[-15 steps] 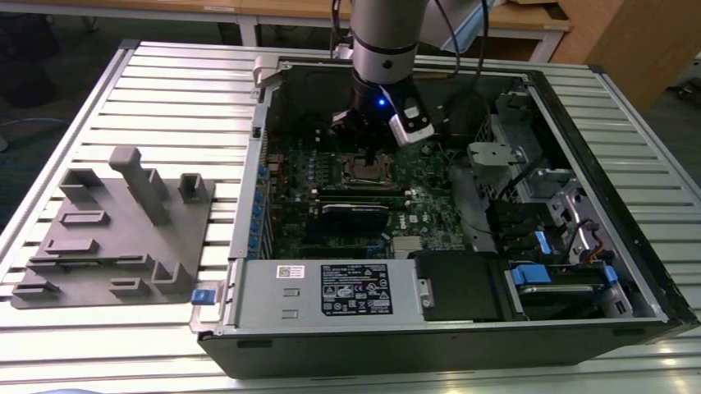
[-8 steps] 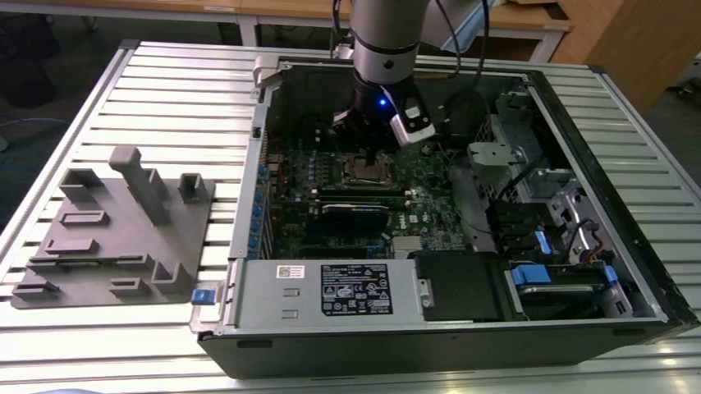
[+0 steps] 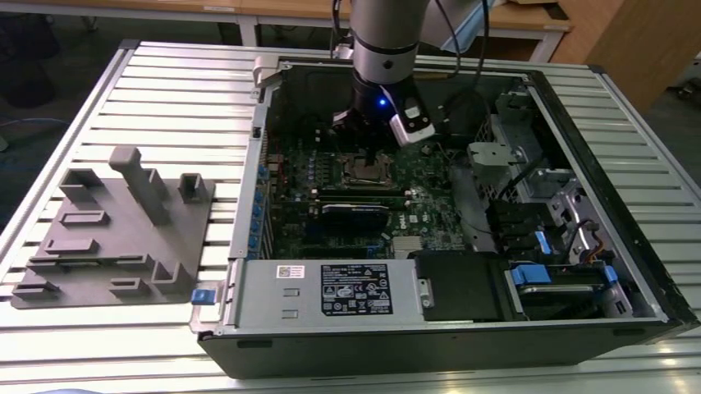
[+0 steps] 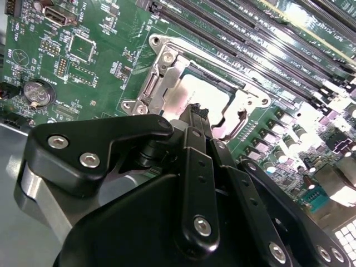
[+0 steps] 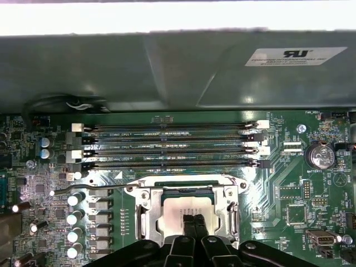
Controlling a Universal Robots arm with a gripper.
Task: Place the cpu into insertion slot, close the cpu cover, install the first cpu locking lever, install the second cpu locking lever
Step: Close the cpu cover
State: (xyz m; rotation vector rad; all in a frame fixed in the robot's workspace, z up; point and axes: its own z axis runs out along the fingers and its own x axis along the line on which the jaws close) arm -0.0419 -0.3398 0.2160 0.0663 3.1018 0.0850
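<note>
The cpu [image 5: 178,208] lies in the insertion slot [image 3: 365,170] on the green motherboard, its dull silver top [image 4: 186,92] showing. The cpu cover [image 5: 146,214] lies flat around it, a silver frame [image 4: 167,61] with the chip in its window. My gripper [image 5: 194,221] is shut with nothing between its fingers, and its black tips [image 4: 194,110] hover over the chip's middle; I cannot tell if they touch it. A thin metal locking lever [image 5: 94,188] sticks out sideways from the socket, unlatched. In the exterior view the arm's wrist [image 3: 378,115] hangs over the socket.
Long memory slots [image 5: 167,147] run just beyond the socket, with the case's grey wall [image 5: 167,67] behind them. A coin battery [image 5: 319,156] sits on the board. A power supply [image 3: 328,291] and blue drive caddies [image 3: 526,275] fill the case's near side. A grey fixture [image 3: 121,230] stands at the exterior view's left.
</note>
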